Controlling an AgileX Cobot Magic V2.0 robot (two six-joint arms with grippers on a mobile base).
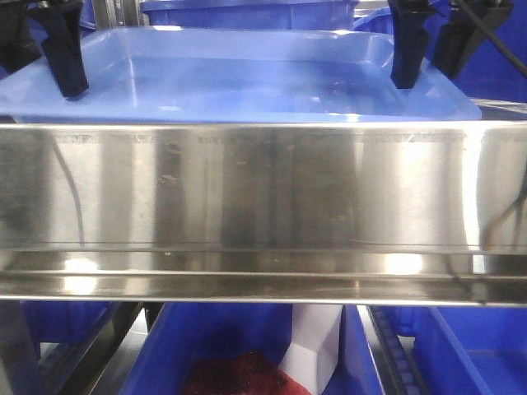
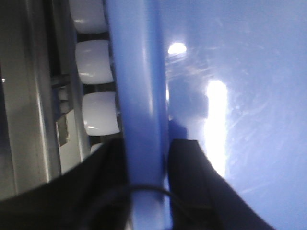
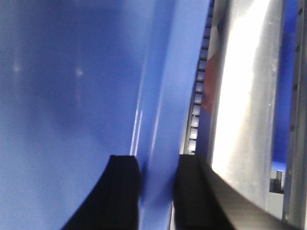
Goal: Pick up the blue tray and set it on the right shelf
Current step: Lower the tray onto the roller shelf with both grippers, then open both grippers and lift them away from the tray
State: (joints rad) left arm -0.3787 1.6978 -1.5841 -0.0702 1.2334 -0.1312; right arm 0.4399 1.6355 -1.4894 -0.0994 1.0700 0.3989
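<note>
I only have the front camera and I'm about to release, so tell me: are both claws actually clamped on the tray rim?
Observer: Yes. On the left wrist view, the left claw has one finger on each side of the tray rim.
Operator: And the right side?
Observer: Same there. The right claw straddles the rim, fingers pressed against it.
Operator: What's under the tray's left edge?
Observer: White rollers of the shelf track sit right beside that rim.
Operator: And on the right?
Observer: A strip of small whitish rollers runs along the rim, then the steel rail.
</note>
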